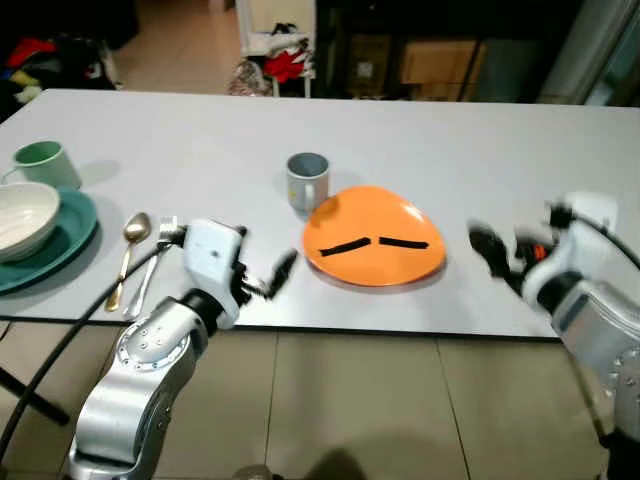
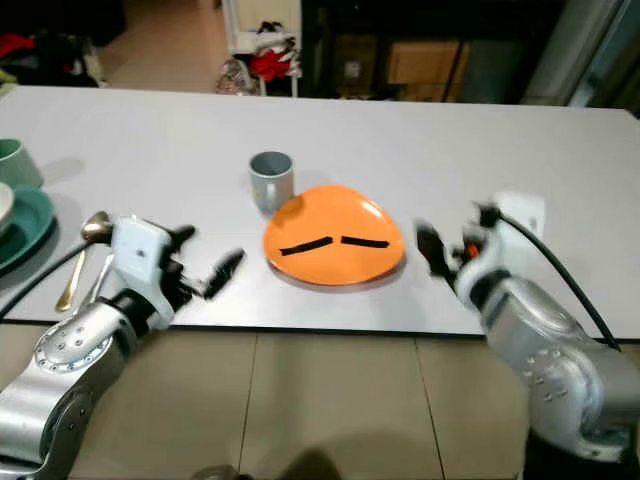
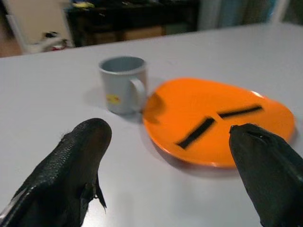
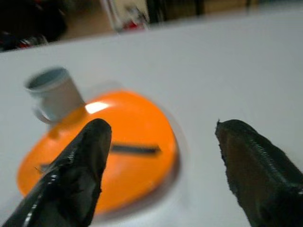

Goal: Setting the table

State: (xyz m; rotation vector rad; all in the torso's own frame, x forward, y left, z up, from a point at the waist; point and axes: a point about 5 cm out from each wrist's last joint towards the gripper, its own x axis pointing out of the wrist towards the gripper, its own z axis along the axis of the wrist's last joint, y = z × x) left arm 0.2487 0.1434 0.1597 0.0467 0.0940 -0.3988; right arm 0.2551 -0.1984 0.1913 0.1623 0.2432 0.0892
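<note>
I see the orange plate point(image 1: 375, 238) near the table's point(image 1: 480, 150) front edge, two black strips lying on it, with the grey mug point(image 1: 307, 180) touching its far-left rim, apparently forming one place setting. My left gripper point(image 1: 272, 277) and right gripper point(image 1: 492, 252) flank the plate, each just beside it, jaws spread wide and empty. The spoon point(image 1: 128, 256) and fork point(image 1: 152, 264) lie further left, beside a teal plate point(image 1: 62, 245) carrying a white bowl point(image 1: 25, 215).

Left gripper point(image 1: 272, 276) fingers spread, right gripper point(image 1: 497, 255) fingers spread, both arms forward
</note>
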